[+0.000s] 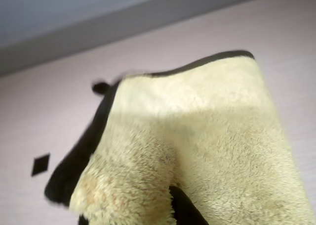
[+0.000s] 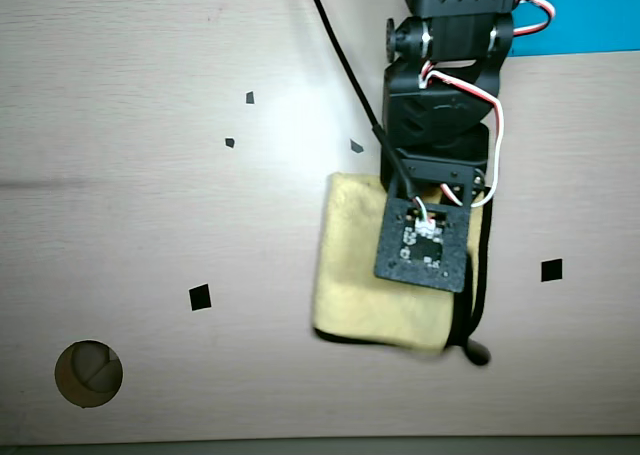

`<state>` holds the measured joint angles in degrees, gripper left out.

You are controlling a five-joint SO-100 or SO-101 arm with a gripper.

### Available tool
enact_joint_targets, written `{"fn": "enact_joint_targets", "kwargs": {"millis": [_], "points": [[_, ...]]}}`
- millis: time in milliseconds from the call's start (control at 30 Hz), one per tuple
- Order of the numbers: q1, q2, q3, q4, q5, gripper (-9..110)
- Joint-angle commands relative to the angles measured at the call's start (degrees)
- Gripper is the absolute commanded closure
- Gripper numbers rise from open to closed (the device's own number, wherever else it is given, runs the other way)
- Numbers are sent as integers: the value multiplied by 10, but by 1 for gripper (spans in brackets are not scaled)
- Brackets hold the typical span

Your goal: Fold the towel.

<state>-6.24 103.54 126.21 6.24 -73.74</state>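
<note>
A: Right of centre in the overhead view, what lies under the arm?

B: The towel, a yellow fuzzy cloth, rests on the pale table. The arm reaches down from the upper right of the frame and covers the cloth's right part. A black square board on the wrist sits over it.

A: And the edging?

B: A thin black border runs down the towel's right side, ending in a small black loop at the lower right corner. The lower edge looks blurred.

A: What does the wrist view give?

B: The towel fills the lower right of the frame, raised and bunched, with the black edge along its top and left side. The loop pokes out at the upper left of the cloth.

A: The pincer?

B: 1 dark fingertip shows at the bottom edge, pressed against the fuzzy fabric. The other finger is hidden by the cloth, so I cannot tell how far the pincer is open, but it clamps the towel.

A: Anything else?

B: Small black marks dot the table, 1 at the left of the wrist view. A round hole sits at the lower left of the overhead view, and a blue sheet at the upper right.
</note>
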Motion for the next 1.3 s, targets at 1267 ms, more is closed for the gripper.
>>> {"fn": "enact_joint_targets", "kwargs": {"millis": [1267], "points": [[-14, 287, 112, 236, 105, 85]]}}
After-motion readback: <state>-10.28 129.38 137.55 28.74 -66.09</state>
